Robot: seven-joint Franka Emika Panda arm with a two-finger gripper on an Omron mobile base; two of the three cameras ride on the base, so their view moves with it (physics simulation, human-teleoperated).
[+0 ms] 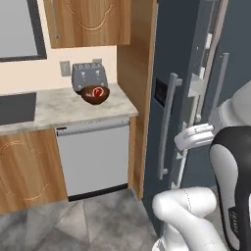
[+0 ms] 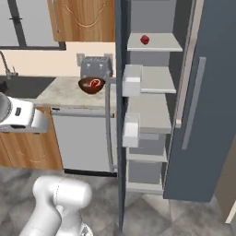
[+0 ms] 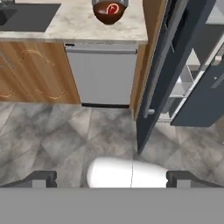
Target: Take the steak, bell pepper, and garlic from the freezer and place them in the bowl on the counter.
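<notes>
The dark brown bowl (image 1: 93, 100) (image 2: 86, 88) (image 3: 102, 15) stands on the beige counter (image 1: 59, 105) (image 2: 64, 94) (image 3: 74, 22) in front of the toaster. The steak (image 1: 98, 92) (image 2: 94, 83) (image 3: 112, 8) lies inside it, red with a white mark. The freezer (image 1: 179, 54) (image 2: 152, 110) (image 3: 175, 65) stands open, and the red bell pepper (image 2: 144, 39) sits on its top shelf. The garlic is out of view. My gripper (image 3: 113, 179) is open with nothing between its fingertips (image 3: 43, 178), held back from the freezer above the tiled floor.
A grey toaster (image 1: 89, 76) (image 2: 96, 66) stands behind the bowl. A dark sink (image 1: 17, 108) (image 3: 26, 16) lies at the counter's left. The steel appliance front (image 1: 93, 157) (image 2: 80, 140) (image 3: 103, 76) sits under the counter. The open freezer door carries white bins (image 2: 132, 80).
</notes>
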